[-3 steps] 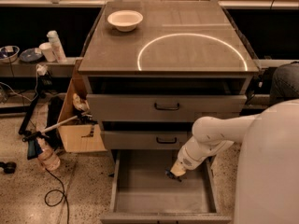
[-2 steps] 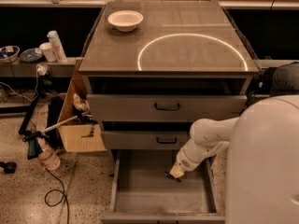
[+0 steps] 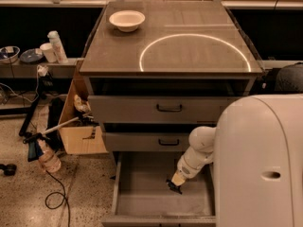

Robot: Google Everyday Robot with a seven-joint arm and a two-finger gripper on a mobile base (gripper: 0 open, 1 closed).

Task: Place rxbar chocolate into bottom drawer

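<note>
I cannot pick out the dark-wrapped rxbar chocolate packet for certain. There is only a small dark shape at the tip of the gripper (image 3: pixel 173 186), low and right of centre in the frame (it could be the packet or part of the gripper itself). The gripper is shut, but I cannot tell whether it has hold of anything.

The gripper hangs inside the pulled-out grey metal bottom drawer (image 3: pixel 144 198), close over the right part of its plain floor. The white jointed arm (image 3: pixel 198 151) reaches down to it from the bulky white robot body (image 3: pixel 265 164) at lower right.

Above are two shut grey upper drawers (image 3: pixel 142 109) with black bar handles. On the grey cabinet top (image 3: pixel 118 56) a round white bowl (image 3: pixel 127 20) sits at upper left, beside a bright ring of light (image 3: pixel 194 51).
</note>
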